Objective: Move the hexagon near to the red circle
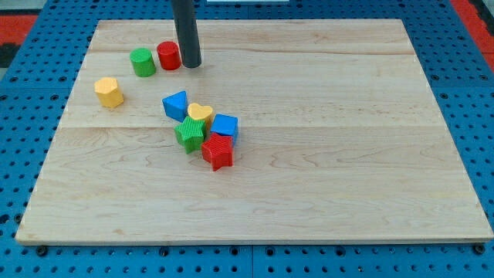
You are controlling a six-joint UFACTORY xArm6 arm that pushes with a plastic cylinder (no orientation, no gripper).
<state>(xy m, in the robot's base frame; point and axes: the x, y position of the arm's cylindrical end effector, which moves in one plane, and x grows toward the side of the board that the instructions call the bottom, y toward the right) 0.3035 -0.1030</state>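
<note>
The yellow hexagon [109, 92] lies on the wooden board at the view's left. The red circle [168, 55] stands up and to the right of it, touching or nearly touching a green circle [143, 62] on its left. My tip [191, 66] is just to the right of the red circle, very close to it and well away from the yellow hexagon.
A cluster sits near the middle of the board: a blue triangle [176, 105], a yellow heart [200, 114], a green star [189, 133], a blue block [225, 126] and a red star [218, 151]. The board [347, 154] lies on a blue pegboard.
</note>
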